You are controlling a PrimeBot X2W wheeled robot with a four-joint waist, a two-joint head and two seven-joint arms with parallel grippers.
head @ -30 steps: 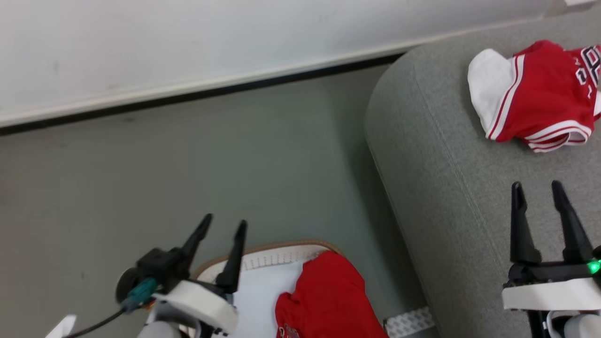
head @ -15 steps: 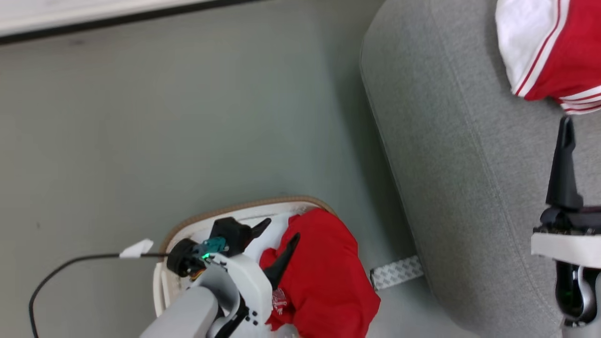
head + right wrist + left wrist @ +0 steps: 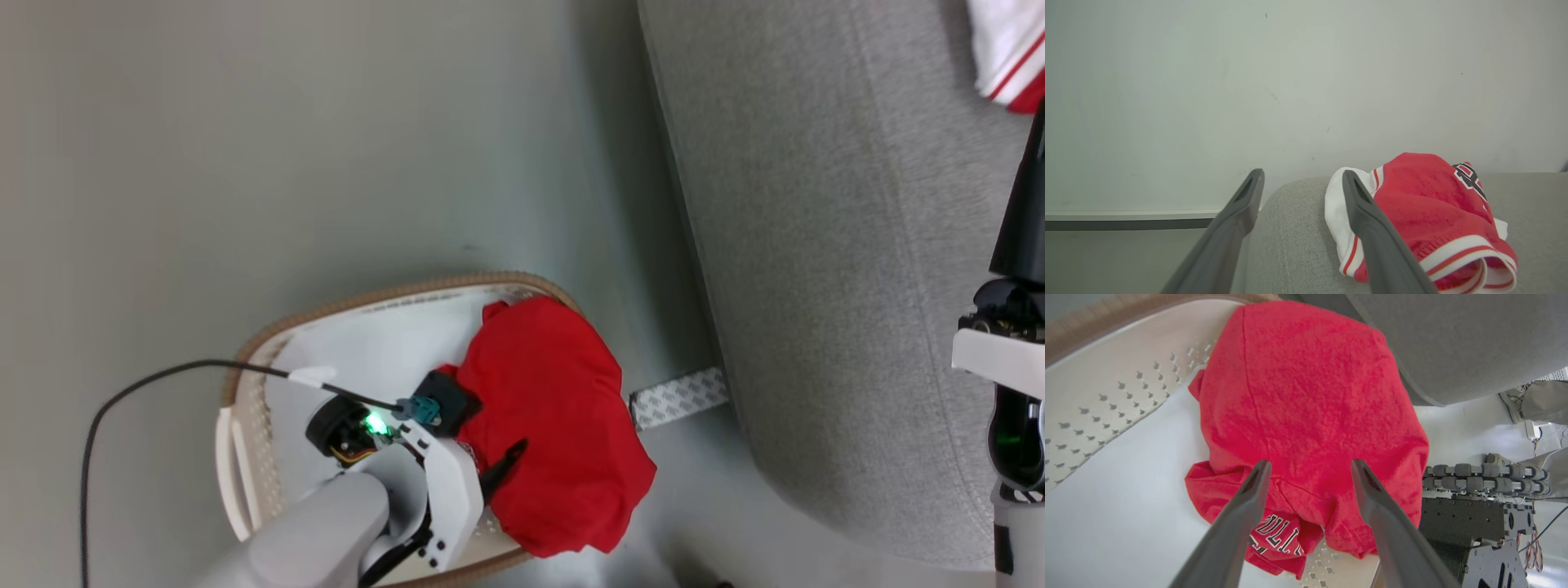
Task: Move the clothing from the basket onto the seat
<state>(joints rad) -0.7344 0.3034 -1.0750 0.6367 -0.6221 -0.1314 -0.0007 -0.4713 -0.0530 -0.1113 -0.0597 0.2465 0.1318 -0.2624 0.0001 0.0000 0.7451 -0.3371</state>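
Plain red garment (image 3: 555, 425) lies in the basket (image 3: 392, 296) at 7 o'clock in the head view, draped over the rim towards the sofa (image 3: 816, 245) at 3 o'clock. Left gripper (image 3: 1310, 463) is above it, fingers apart, clamped on nothing. Left wrist view adds white, dark-edged block lettering (image 3: 1276, 535) at the garment's 6 o'clock fold, only partly readable. Right gripper (image 3: 1302, 173) is spread and empty. Right wrist view shows the striped garment (image 3: 1425, 196) on the sofa at 4 o'clock, with a crest (image 3: 1468, 173) that is illegible
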